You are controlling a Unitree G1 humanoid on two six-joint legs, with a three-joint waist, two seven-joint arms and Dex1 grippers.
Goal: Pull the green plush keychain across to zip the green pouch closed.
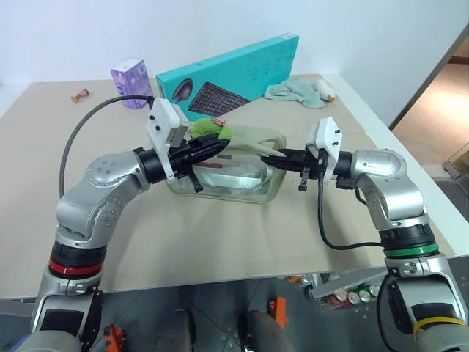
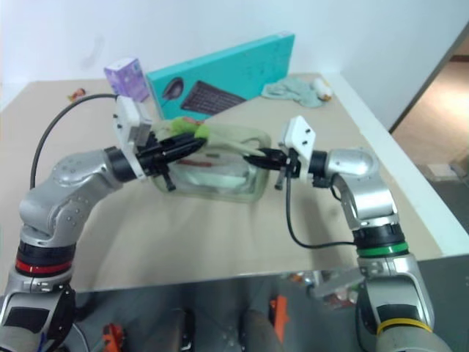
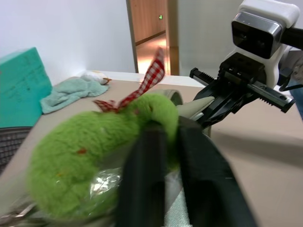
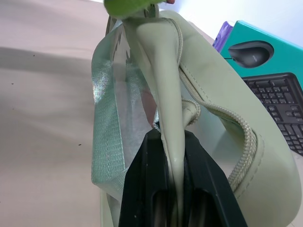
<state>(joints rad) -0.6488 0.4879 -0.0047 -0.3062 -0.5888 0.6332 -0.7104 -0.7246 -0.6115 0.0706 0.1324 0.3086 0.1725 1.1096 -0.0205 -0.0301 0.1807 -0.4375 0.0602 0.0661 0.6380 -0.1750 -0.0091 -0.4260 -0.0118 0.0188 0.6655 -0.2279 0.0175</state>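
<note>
Green pouch (image 1: pixel 242 176) sits mid-desk, my right claw (image 4: pixel 173 156) clamped shut on its handle (image 4: pixel 161 71). My left claw (image 3: pixel 165 142), fingers slightly parted, has the green plush keychain (image 3: pixel 94 156) between them at the pouch's left end. I judge the pull is finishing or just starting; next I'd check the zipper.

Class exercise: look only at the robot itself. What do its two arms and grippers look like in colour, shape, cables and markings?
Both arms are rounded silver-grey metal shells with black joints. The left arm has a red ring low down, the right arm a green ring and a yellow band. A black cable loops from each arm. The left gripper and right gripper have slim black jaws behind white boxy camera blocks.
</note>
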